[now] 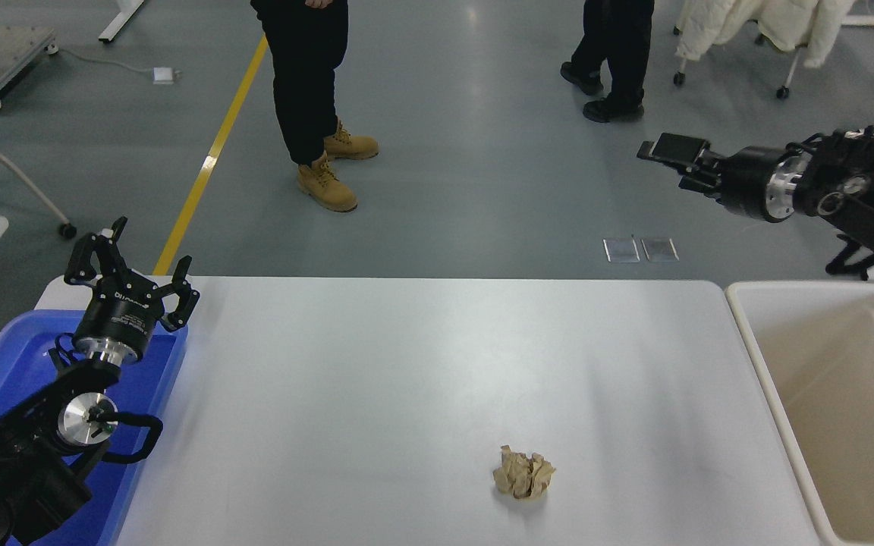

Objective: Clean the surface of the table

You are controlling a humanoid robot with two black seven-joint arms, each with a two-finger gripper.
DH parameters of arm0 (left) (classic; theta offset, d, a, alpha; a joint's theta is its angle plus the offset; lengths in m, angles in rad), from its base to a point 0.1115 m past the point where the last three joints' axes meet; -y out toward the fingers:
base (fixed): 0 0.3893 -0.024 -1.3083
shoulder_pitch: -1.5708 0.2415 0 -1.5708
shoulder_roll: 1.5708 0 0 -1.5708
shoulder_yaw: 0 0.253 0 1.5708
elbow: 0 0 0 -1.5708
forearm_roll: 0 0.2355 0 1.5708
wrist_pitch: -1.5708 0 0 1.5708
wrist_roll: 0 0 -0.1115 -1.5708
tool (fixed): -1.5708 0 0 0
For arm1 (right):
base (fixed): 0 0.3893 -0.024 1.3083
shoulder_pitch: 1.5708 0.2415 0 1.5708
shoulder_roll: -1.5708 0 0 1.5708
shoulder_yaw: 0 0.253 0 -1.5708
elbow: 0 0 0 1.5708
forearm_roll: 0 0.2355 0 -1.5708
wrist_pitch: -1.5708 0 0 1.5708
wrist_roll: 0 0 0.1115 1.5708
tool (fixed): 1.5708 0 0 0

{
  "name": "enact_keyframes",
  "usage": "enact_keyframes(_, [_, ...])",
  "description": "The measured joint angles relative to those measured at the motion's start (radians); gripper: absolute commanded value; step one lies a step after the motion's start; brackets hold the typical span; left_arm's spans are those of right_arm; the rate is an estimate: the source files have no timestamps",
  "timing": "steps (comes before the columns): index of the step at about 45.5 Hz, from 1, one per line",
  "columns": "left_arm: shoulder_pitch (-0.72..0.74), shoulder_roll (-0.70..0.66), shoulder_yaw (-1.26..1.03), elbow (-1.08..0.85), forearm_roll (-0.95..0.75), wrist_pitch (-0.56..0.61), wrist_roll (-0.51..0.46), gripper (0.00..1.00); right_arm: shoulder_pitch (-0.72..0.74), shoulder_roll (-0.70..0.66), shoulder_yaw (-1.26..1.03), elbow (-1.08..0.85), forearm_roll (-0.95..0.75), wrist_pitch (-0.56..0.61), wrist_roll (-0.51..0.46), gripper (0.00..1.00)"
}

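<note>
The white table surface (407, 356) fills the middle of the view. A crumpled ball of brown paper (523, 474) lies on it near the front, right of centre. My right gripper (672, 148) hangs in the air beyond the table's far right corner, pointing left, high above and far from the paper; it is seen side-on, so its state does not show. My left gripper (131, 258) is open and empty, parked at the lower left over the blue tray.
A blue plastic tray (4, 364) sits at the table's left end under the left arm. A beige rectangular bin (757, 356) stands off the right end. Two people's legs (304, 83) stand on the floor beyond the table.
</note>
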Motion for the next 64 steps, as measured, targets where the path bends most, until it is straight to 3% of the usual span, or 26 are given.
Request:
enact_keyframes(24, [0.0,0.0,0.0,0.0,0.0,0.0,0.0,1.0,0.122,0.189,-0.393,0.304,-0.366,0.001,0.128,0.99])
enact_keyframes(49, [0.0,0.0,0.0,0.0,0.0,-0.001,0.0,1.0,0.014,0.301,-0.382,0.334,-0.412,-0.013,0.154,0.99])
enact_keyframes(64, [0.0,0.0,0.0,0.0,0.0,-0.001,0.0,1.0,-0.055,0.31,-0.35,0.26,-0.405,-0.104,0.154,0.99])
